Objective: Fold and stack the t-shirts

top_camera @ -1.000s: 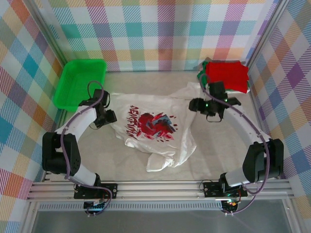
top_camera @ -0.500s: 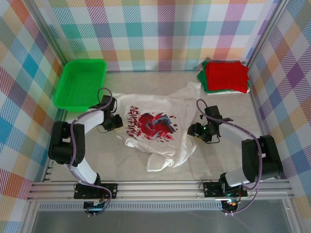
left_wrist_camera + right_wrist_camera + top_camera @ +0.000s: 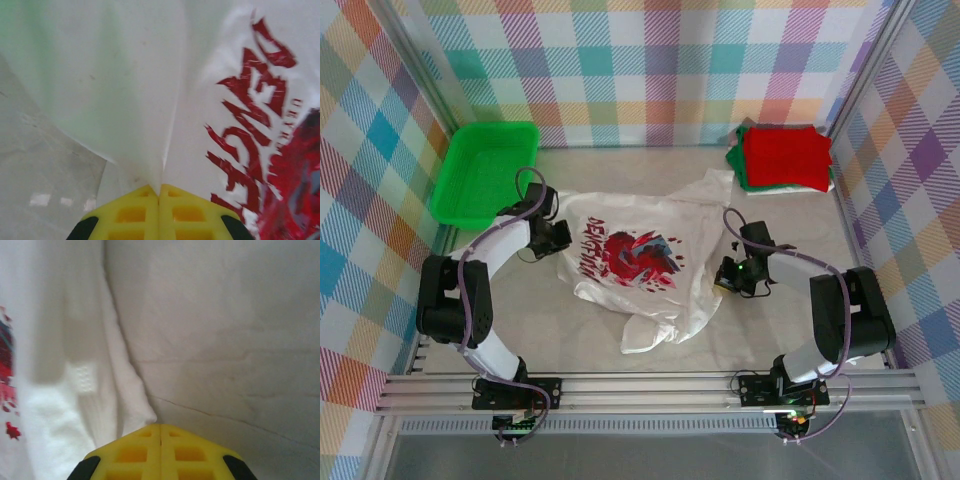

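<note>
While a red t-shirt already lies folded on top of a green t-shirt in the far right corner of the table, the white t-shirt is not yet folded, so I judge the task to be partly done. What remains is to flatten this last shirt, fold it and add it to the pile.

It sits at the middle of the table, print side up, with red lettering and a red-and-dark graphic across its front. The cloth is rumpled rather than flat. Its near part bunches into a twisted tail pointing toward the near edge, and a sleeve or corner trails toward the far right corner.

The left gripper is at the shirt's left edge. Its yellow pads are pressed together, with a raised fold of white cloth running out from between them. The right gripper is at the shirt's right edge. Its pads are likewise closed flush, and a ridge of cloth ends at their tip, apparently pinched. A green tray stands in the far left corner.
</note>
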